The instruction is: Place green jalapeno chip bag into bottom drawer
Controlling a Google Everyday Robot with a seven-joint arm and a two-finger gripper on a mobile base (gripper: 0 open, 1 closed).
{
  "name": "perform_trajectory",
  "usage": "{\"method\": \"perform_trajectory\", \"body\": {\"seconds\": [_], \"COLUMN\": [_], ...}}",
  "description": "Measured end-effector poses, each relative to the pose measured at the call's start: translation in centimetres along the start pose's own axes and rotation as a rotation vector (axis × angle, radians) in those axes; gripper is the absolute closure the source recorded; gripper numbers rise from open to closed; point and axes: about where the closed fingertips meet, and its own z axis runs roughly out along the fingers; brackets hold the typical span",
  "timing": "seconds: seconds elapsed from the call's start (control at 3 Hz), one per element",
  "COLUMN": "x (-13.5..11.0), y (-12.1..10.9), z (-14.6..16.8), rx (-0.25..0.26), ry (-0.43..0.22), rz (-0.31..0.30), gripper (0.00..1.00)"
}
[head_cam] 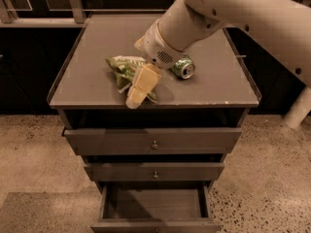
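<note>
The green jalapeno chip bag point(121, 66) lies crumpled on the grey cabinet top point(97, 40), left of the middle and near the front edge. My gripper point(136, 95) reaches down from the upper right and sits over the bag's right part, covering it. The bottom drawer point(155, 224) is pulled open below the two upper drawers, and its inside shows nothing in it.
A dented green soda can point(184, 68) lies on its side just right of my wrist. The two upper drawers point(153, 141) with small round knobs are nearly shut. My arm point(233, 13) crosses the top's right rear. Speckled floor lies on both sides.
</note>
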Motion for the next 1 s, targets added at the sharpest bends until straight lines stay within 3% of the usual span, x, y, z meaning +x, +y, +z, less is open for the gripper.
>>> {"method": "perform_trajectory", "body": {"seconds": [0.33, 1.0], "x": [1.1, 4.5], "y": [0.5, -2.5], "z": [0.1, 4.1], "rx": [0.021, 0.075], "ry": [0.011, -0.018], "rz": [0.043, 0.119], "gripper": [0.0, 0.0]}}
